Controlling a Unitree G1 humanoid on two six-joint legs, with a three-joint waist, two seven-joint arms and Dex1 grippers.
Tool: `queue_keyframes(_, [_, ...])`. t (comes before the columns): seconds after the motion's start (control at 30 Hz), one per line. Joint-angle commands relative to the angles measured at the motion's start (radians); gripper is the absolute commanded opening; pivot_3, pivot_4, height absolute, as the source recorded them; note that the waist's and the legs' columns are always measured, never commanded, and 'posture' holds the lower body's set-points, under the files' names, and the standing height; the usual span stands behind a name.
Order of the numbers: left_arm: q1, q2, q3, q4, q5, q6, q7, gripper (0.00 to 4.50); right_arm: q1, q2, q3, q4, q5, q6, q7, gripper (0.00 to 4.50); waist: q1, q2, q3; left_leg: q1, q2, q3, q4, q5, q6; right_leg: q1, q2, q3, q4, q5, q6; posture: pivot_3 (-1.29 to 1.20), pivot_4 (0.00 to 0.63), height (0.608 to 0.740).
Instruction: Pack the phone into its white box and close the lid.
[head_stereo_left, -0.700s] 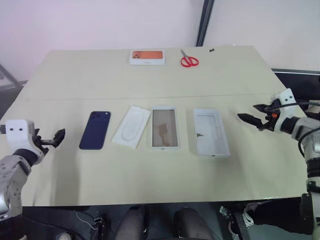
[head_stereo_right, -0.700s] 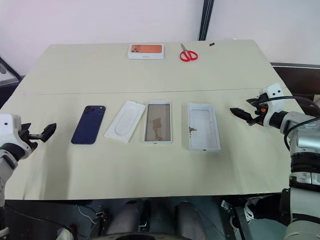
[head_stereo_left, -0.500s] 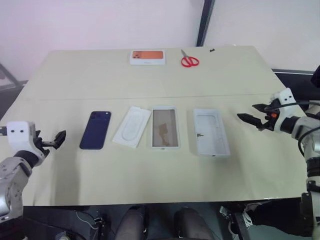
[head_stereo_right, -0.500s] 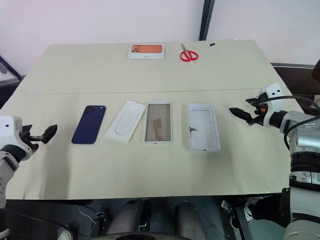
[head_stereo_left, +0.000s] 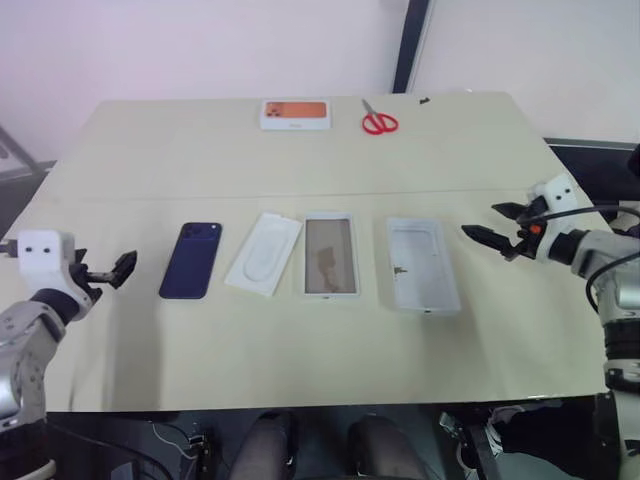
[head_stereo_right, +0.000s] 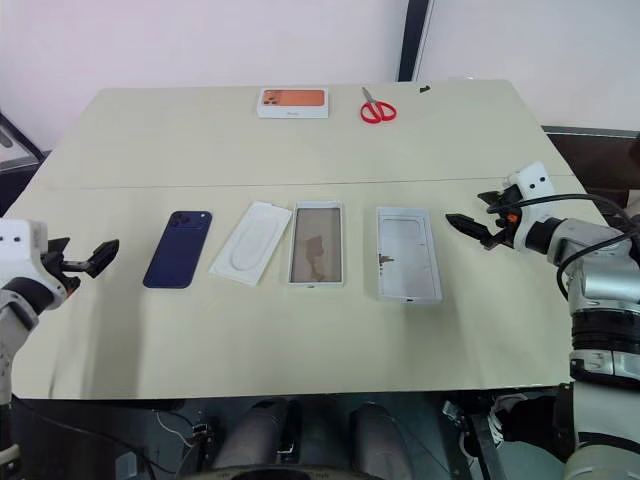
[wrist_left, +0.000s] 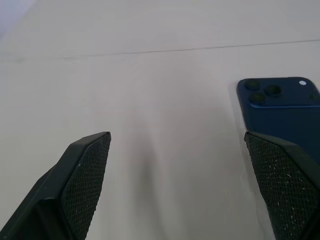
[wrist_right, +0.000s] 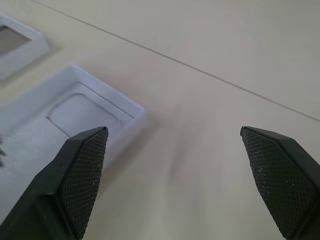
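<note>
The dark navy phone (head_stereo_left: 190, 260) lies back up on the table, left of centre. The lid (head_stereo_left: 330, 255) lies with its tan inside up in the middle, and the white box (head_stereo_left: 422, 265) lies open to its right. My left gripper (head_stereo_left: 120, 268) hovers open a short way left of the phone (wrist_left: 280, 115), nothing between its fingers (wrist_left: 85, 170). My right gripper (head_stereo_left: 487, 223) is open, just right of the white box (wrist_right: 75, 115) and apart from it, pointing toward it.
A thin white insert (head_stereo_left: 263, 253) with an oval recess lies between phone and lid. A white box with an orange picture (head_stereo_left: 294, 113) and red scissors (head_stereo_left: 378, 122) sit near the table's far edge. The table (head_stereo_left: 300, 350) is empty in front of the row.
My right gripper has moved left, closer to the white box. My left gripper has shifted slightly right toward the phone. Nothing on the table has moved.
</note>
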Motion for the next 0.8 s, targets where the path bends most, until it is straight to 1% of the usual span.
queue_keyframes(0.03, [-0.063,0.036,-0.052,0.004,0.0,-0.003,-0.031,4.5,0.033,0.011,-0.015,-0.127,0.028,0.024,-0.022,4.44,0.0,0.0,0.0,0.0,0.0,0.0,0.0,0.0,0.0,0.0,0.0,0.0,0.0,0.0,0.0,0.0,0.15,0.74])
queue_keyframes(0.13, [-0.15,0.048,-0.128,0.004,-0.021,0.033,-0.07,4.5,0.059,0.027,-0.003,-0.234,0.043,0.055,-0.034,4.44,0.001,0.0,0.0,0.0,0.0,0.0,0.0,0.0,0.0,0.0,0.0,0.0,0.0,0.0,0.0,0.0,0.15,0.74])
queue_keyframes(0.2, [-0.229,0.045,-0.205,-0.011,-0.026,0.078,-0.083,4.5,0.078,0.034,0.034,-0.33,0.041,0.071,-0.027,4.44,-0.001,0.0,0.0,0.0,0.0,0.0,0.0,0.0,0.0,0.0,0.0,0.0,0.0,0.0,0.0,0.0,0.15,0.74])
queue_keyframes(0.33, [-0.35,0.056,-0.345,-0.025,-0.01,0.234,-0.075,4.5,0.103,0.041,0.116,-0.493,0.049,0.096,-0.002,4.44,-0.005,0.0,0.0,0.0,0.0,0.0,0.0,0.001,-0.001,-0.001,0.001,0.0,0.0,0.0,0.0,0.0,0.15,0.74])
queue_keyframes(0.43, [-0.435,0.04,-0.405,-0.011,-0.015,0.368,-0.048,4.5,0.108,0.048,0.161,-0.579,0.065,0.121,0.011,4.44,-0.008,0.0,0.0,0.0,0.0,0.0,0.0,0.001,-0.001,-0.001,0.001,0.0,0.001,0.0,0.0,0.0,0.15,0.74])
queue_keyframes(0.6, [-0.556,-0.014,-0.408,0.067,-0.028,0.576,0.011,4.5,0.11,0.053,0.176,-0.625,0.081,0.146,-0.001,4.44,-0.002,0.0,0.0,-0.001,0.0,0.0,0.001,0.001,-0.001,-0.001,0.001,0.0,0.001,0.0,0.0,0.0,0.15,0.74])
queue_keyframes(0.7, [-0.61,-0.026,-0.445,0.087,-0.049,0.68,-0.009,4.5,0.124,0.043,0.183,-0.626,0.076,0.139,0.009,4.44,-0.002,-0.001,0.0,-0.001,0.0,0.0,0.002,0.002,-0.003,-0.001,0.001,0.0,0.001,0.0,0.0,0.0,0.15,0.74])
queue_keyframes(0.8, [-0.636,-0.029,-0.473,0.102,-0.05,0.717,-0.021,4.5,0.132,0.038,0.187,-0.633,0.076,0.135,0.016,4.44,-0.003,-0.001,0.0,-0.001,0.0,0.0,0.002,0.002,-0.004,-0.001,0.001,0.0,0.001,0.0,0.0,0.0,0.15,0.74])
